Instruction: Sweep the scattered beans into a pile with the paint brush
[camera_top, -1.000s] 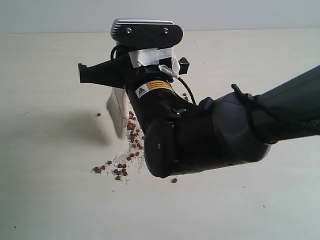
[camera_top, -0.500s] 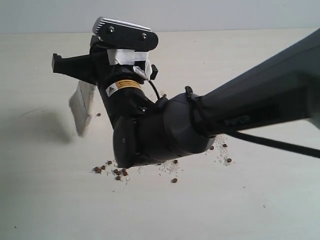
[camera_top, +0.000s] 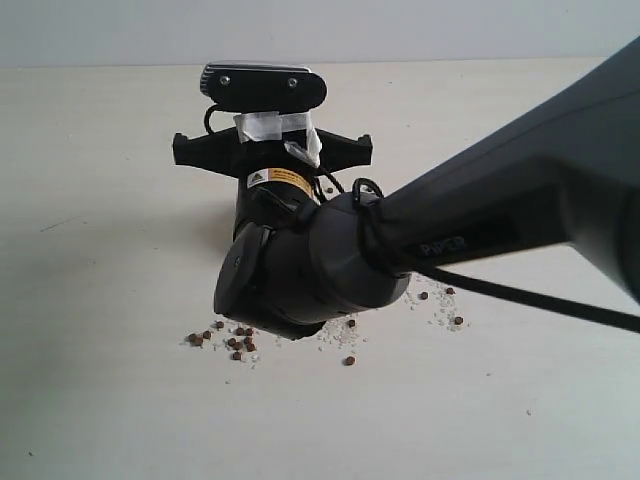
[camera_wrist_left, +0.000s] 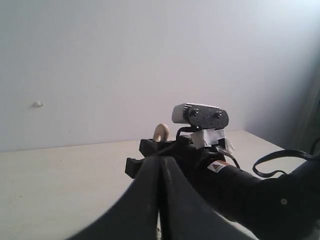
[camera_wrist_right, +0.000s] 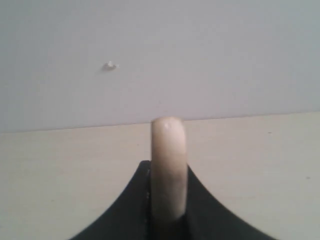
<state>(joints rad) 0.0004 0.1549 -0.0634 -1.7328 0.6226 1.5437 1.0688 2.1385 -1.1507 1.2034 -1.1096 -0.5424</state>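
Although its bristles are hidden behind the arm, paint brush (camera_wrist_right: 168, 145): only the cream handle end shows, standing up out of the jaws.
Right gripper (camera_wrist_right: 168, 167): clamped on the handle from both sides, the rounded end poking out past the fingers.
Bristle contact: cannot tell whether the bristles touch the table (camera_top: 100, 400); the wrist joint (camera_top: 300, 285) blocks them in the exterior view.
Beans (camera_top: 235, 343): on the table in separate groups. One cluster lies at the near edge of the joint, a few sit further right among whitish crumbs (camera_top: 440, 316), and one lies alone in front. More may lie under the arm.
Left gripper (camera_wrist_left: 161, 167): fingers pressed together on nothing, out of the exterior view.
Risk, scatter: round beans roll, so a fast or heavy stroke would likely flick them apart instead of gathering them.
Risk, twist: bristle drag could turn the handle in the pinch, so the brush would skim over the beans.
View, arm: the bulky joint is well above the beans and could hide them as it swings.
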